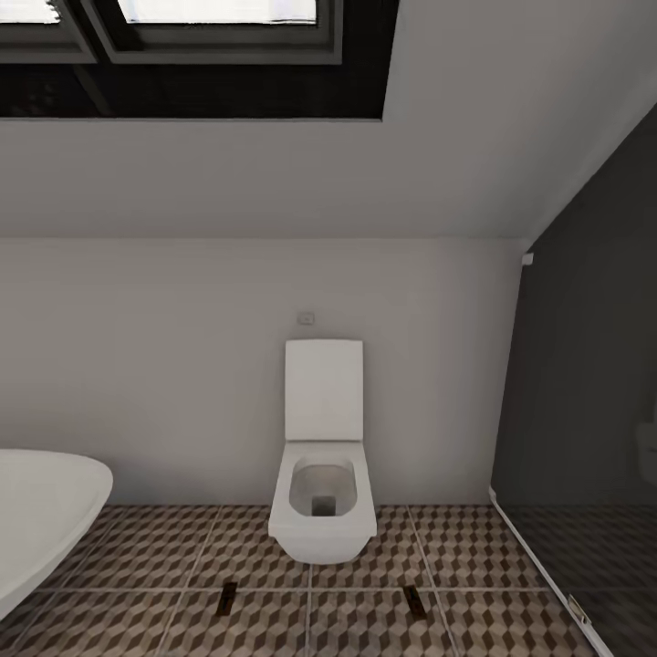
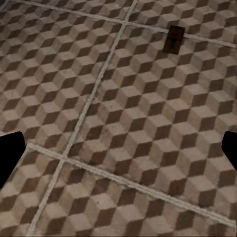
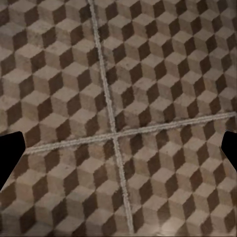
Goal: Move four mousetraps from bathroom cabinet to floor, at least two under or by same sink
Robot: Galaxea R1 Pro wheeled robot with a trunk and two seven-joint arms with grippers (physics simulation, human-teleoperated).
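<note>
Two small dark-brown mousetraps lie flat on the cube-patterned bathroom floor in front of the toilet, one mousetrap toward its left and the other mousetrap toward its right. In the left wrist view a mousetrap lies on the tiles well beyond my left gripper, which is open with nothing between its fingers. My right gripper hangs open over bare tiles where two grout lines cross.
A white toilet with its lid up stands against the back wall. A white bathtub rim juts in at the left. A dark glass shower screen closes off the right. A sloped ceiling with a skylight is overhead.
</note>
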